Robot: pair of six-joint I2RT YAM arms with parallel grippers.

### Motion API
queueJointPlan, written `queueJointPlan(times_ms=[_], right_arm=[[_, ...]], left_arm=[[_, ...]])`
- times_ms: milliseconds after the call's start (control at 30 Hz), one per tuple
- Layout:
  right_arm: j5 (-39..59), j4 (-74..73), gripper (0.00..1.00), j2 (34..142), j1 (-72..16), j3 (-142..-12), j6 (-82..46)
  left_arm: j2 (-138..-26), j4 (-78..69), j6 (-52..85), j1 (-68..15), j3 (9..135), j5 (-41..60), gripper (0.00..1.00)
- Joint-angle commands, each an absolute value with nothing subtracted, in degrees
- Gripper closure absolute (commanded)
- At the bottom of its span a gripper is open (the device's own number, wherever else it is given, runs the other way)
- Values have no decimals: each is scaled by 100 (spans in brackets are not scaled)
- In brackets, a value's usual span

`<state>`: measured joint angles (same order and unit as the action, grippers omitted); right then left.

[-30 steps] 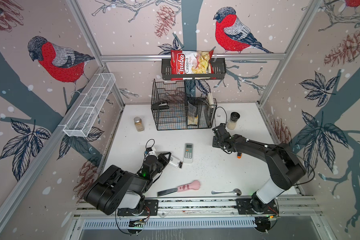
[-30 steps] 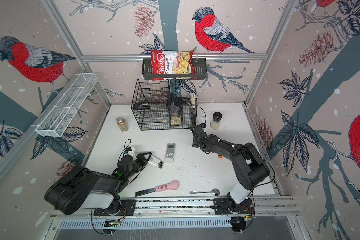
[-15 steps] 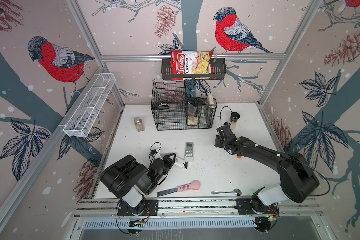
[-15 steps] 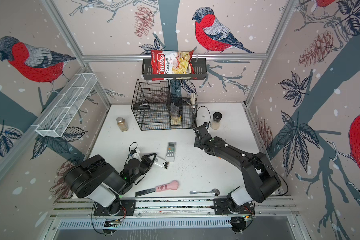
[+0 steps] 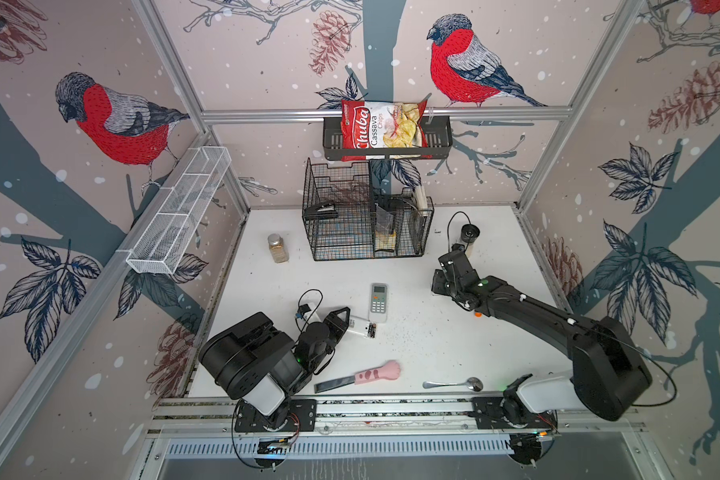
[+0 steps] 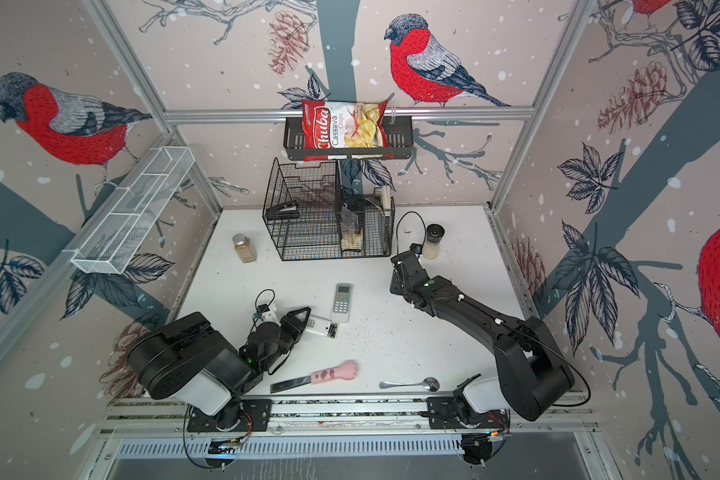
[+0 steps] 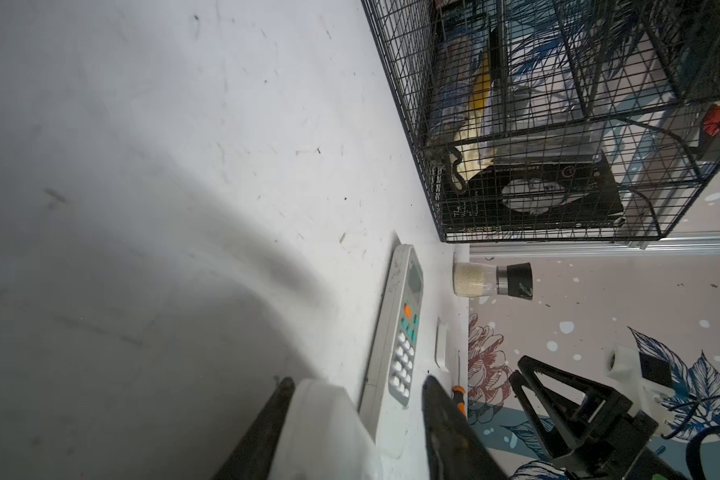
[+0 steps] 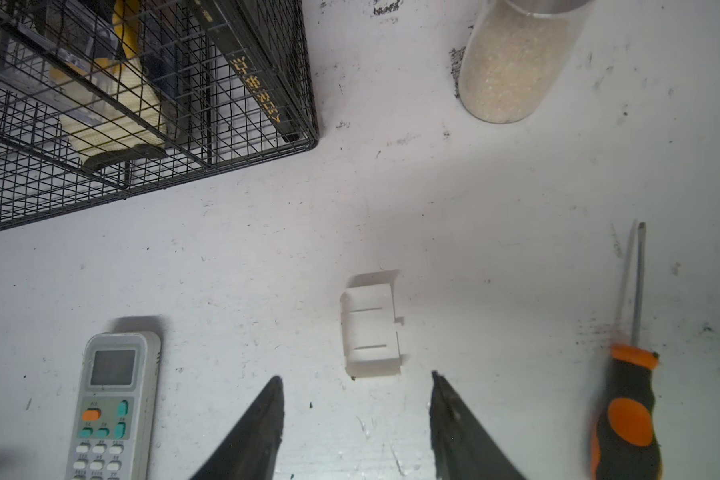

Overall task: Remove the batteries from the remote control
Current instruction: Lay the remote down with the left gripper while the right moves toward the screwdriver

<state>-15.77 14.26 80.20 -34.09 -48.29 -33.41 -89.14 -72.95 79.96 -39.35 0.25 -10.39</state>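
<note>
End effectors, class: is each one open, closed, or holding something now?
Left end effector: open, straddling the white remote, not clamped.
Right end effector: open, empty.

Robot lab booth: aluminium frame, bird-wallpapered walls.

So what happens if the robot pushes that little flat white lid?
The white lid looks thin and lies flat on the table, so it would probably slide, not roll. It seems light, maybe slightly bendy plastic.
</note>
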Motion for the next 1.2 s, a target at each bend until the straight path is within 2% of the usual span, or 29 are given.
queueJointPlan(times_ms=[0, 100, 233, 400, 533, 733, 1167], right_arm=[[-1617, 1546, 43, 7955, -3410, -4817, -3418], [-1664, 1607, 42, 7903, -3415, -4808, -3458], [-1773, 1729, 40, 7817, -3405, -4742, -3525], [-1726, 1706, 39, 7715, -3341, -4608, -3603], [-1705, 1714, 39, 7716, -3331, -4614, -3621], [-1697, 1758, 39, 7707, -3326, -4641, -3640], [-1699, 2128, 40, 7589, -3047, -4518, -3761]], left_arm=[[-8578, -6925, 8127, -3972, -395, -1244, 39], [-7845, -5872, 8192, -4008, -445, -1370, 28], [-6201, -3324, 8242, -4110, -210, -1779, 13], [-4252, -1048, 8259, -4114, -113, -2200, 8], [-3342, -157, 8383, -4113, -220, -2266, 8], [-3249, 426, 8452, -4113, -127, -2250, 5], [-4869, 891, 7882, -4109, 869, -2178, 5]])
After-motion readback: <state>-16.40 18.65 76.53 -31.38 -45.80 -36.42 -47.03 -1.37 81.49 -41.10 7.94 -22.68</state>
